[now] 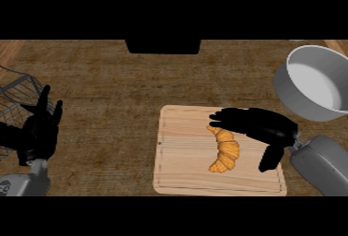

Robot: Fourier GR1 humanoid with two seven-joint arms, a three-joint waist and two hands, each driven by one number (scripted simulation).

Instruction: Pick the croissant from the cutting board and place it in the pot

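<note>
A golden croissant lies on the pale wooden cutting board, on its right half. My right hand hovers over the board just right of the croissant, fingers stretched left past its upper tip and thumb pointing down beside it; the hand is open and holds nothing. The grey pot stands at the far right, up and to the right of the board, tilted toward the view, its inside bare. My left hand rests open at the left edge, fingers up.
A dark wire basket sits at the left edge behind my left hand. A black block sits at the counter's far edge, centre. The brown counter stretches between the board and the basket.
</note>
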